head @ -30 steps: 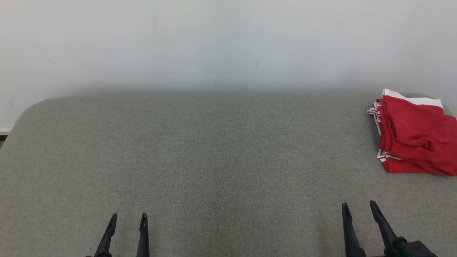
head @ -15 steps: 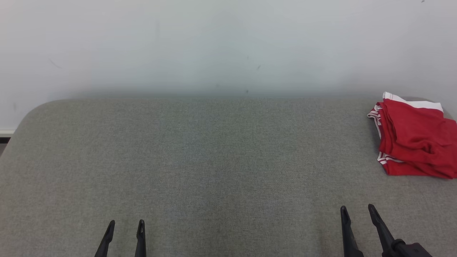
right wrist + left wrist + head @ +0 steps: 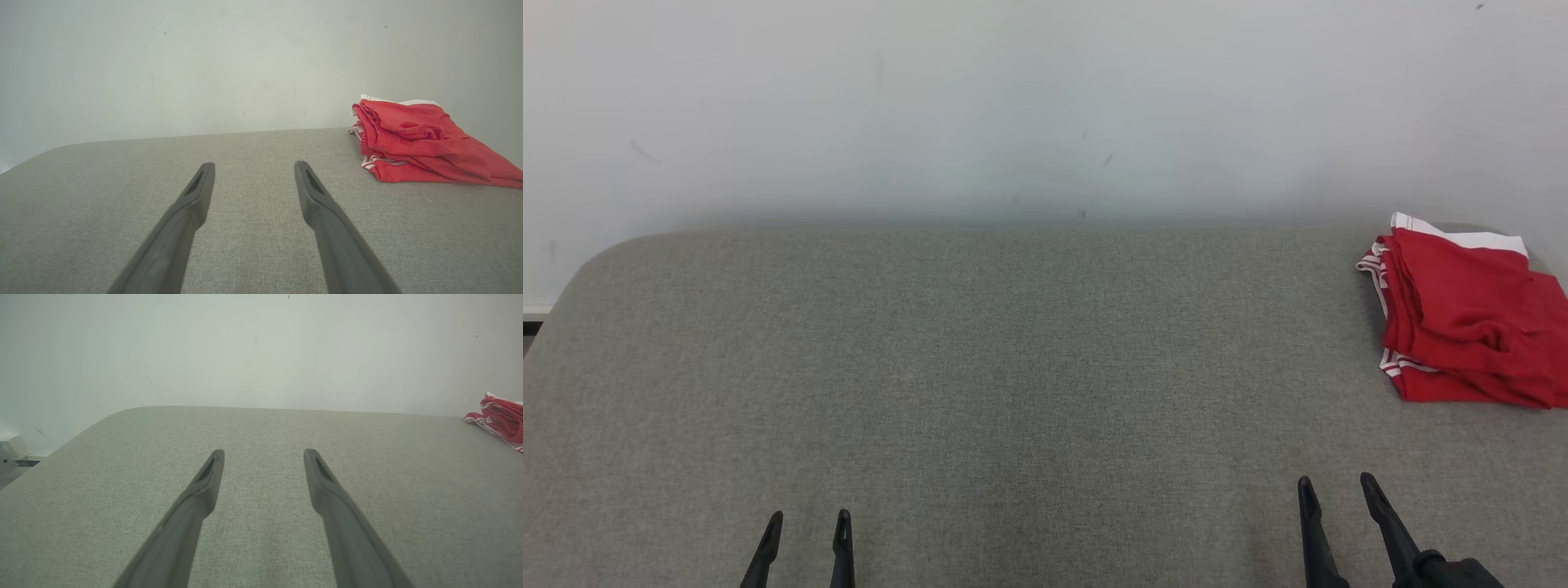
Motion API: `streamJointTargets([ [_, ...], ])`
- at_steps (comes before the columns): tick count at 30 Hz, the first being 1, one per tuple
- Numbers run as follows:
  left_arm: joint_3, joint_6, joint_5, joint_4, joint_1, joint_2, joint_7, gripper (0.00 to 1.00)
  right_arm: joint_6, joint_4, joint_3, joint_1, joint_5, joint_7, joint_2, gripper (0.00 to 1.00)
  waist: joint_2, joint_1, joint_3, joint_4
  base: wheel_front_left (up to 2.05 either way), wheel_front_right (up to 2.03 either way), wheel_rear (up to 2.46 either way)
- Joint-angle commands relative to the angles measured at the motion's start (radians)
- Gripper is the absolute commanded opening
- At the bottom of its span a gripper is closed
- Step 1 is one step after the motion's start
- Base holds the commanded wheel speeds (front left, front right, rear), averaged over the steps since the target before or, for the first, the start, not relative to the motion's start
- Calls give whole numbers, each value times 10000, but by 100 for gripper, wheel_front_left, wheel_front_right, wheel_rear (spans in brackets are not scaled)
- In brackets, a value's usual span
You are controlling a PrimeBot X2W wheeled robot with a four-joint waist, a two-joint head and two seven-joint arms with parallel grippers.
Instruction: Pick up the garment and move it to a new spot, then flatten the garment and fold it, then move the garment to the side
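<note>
a: where's the garment (image 3: 1462, 327)?
b: far right corner of the table (image 3: 1013, 367), close to the wall (image 3: 1013, 98). it's a folded red stack lying flat, nothing touching it. its right side runs off the head view.
a: and the grippers?
b: left gripper (image 3: 809, 516) is at our near left, right gripper (image 3: 1335, 480) at our near right. both have their fingers spread wide with nothing between them — each wrist view shows bare table cloth in the gap. both are well apart from the garment, the right one nearer.
a: why parked like that?
b: we read it as the end of the job. the garment looks folded and set aside, which leaves the middle of the table free. the arms sit low at the near edge, out of the way. we wouldn't call it a pre-grasp pose, since neither gripper aims at the stack.
a: which way does it point?
b: the white band (image 3: 1470, 239) lies along the far edge, toward the wall. the striped trim (image 3: 1372, 265) faces left, toward the table's middle, where the layers stack up.
a: long axis?
b: hard to call from the head view, it's cropped there. in the right wrist view the stack stretches off to the right and thins out — so we judge the long axis runs roughly left-right, along the wall. the top layer is a bit rumpled, not a crisp fold.
</note>
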Motion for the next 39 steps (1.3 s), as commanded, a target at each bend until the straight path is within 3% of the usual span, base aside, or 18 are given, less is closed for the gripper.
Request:
streamJointTargets([
  [1, 21, 9, -27, -21, 78, -6, -12, 100, -23, 18, 7, 85, 55, -7, 28, 100, 0, 0, -7, -1, 0, 0, 0],
  [39, 154, 46, 99, 160, 13, -6, -12, 100, -23, 48, 0, 92, 166, -7, 29, 100, 0, 0, 35, 20, 0, 0, 0],
])
